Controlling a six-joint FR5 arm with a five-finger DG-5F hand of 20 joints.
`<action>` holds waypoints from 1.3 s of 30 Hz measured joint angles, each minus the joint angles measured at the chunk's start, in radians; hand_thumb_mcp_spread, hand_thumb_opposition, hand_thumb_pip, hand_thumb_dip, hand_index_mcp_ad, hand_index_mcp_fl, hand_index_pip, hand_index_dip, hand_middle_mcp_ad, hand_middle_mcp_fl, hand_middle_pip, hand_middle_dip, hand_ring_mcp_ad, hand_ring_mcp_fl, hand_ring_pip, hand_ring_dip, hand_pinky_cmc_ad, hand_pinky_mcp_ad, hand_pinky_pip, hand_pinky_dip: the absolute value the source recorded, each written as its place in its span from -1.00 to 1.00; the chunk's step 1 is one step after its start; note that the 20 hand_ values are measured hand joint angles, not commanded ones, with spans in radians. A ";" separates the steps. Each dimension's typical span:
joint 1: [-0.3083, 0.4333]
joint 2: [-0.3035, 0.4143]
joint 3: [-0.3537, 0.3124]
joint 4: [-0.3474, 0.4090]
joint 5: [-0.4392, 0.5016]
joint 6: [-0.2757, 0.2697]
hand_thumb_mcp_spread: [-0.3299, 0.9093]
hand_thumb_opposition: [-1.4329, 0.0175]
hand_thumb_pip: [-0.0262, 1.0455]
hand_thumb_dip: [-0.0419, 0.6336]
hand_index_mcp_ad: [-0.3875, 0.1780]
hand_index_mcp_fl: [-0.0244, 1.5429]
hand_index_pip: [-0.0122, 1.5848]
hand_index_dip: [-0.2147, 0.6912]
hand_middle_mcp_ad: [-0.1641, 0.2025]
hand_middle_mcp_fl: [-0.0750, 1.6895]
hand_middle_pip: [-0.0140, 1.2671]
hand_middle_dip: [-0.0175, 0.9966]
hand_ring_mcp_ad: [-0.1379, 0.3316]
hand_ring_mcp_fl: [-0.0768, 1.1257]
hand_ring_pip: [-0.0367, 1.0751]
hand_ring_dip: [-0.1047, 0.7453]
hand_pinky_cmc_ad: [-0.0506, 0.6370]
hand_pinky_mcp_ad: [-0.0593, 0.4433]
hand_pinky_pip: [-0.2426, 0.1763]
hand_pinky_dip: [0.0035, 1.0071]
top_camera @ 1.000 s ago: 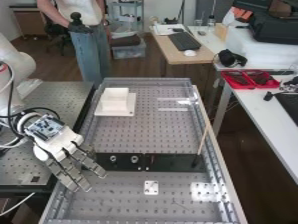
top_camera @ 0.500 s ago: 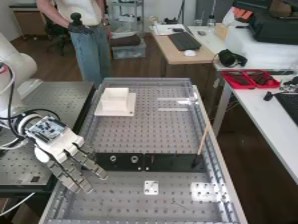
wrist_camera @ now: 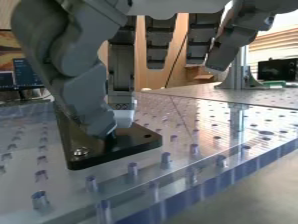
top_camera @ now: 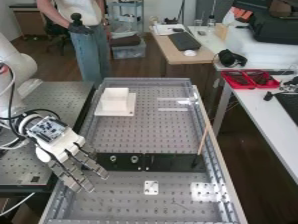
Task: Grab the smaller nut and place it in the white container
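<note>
High view first: the hand (top_camera: 61,144) hangs low at the left end of the black bar (top_camera: 174,163), over the table (top_camera: 123,134), and from how close it is we judge that the job is at its picking stage. The approach looks all but done; whether the grab is done too, we cannot say. We cannot tell if the hand is open or closed, nor if it grips anything (the thumb is right in the way). As for the smaller nut, we cannot make out exactly where it is; our guess is that it is at the hand, by that same end of the bar, where the wrist view puts the hand close above the black surface, near a shiny screw (wrist_camera: 80,151). The larger nut (top_camera: 113,158) and the bearing (top_camera: 134,159) stand upon the bar, beside the hand, and neither one is ours to take. The white container (top_camera: 115,102) sits well apart, towards the table's far end, so the carrying and the placing are, we reckon, both left to do. What comes next should be a sure hold, then a clean lift clear of the neighbours.
</note>
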 joint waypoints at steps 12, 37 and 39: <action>0.004 -0.006 0.003 0.000 0.002 -0.003 0.10 -0.20 0.55 -0.26 -0.17 -0.65 0.95 -0.64 -0.04 -0.87 -0.78 -0.62 0.25 -0.85 -0.76 -0.63 -0.13 -0.28 -0.20 -0.13; -0.008 -0.023 0.001 0.047 -0.003 -0.047 0.10 -0.18 0.43 -0.28 -0.21 -0.46 0.90 -0.64 -0.05 -0.76 -0.79 -0.59 0.23 -0.83 -0.77 -0.56 -0.09 -0.31 -0.04 -0.26; -0.010 -0.023 0.002 0.046 -0.004 -0.047 0.10 -0.18 0.40 -0.28 -0.21 -0.47 0.91 -0.64 -0.04 -0.76 -0.78 -0.59 0.23 -0.83 -0.77 -0.57 -0.09 -0.31 -0.03 -0.29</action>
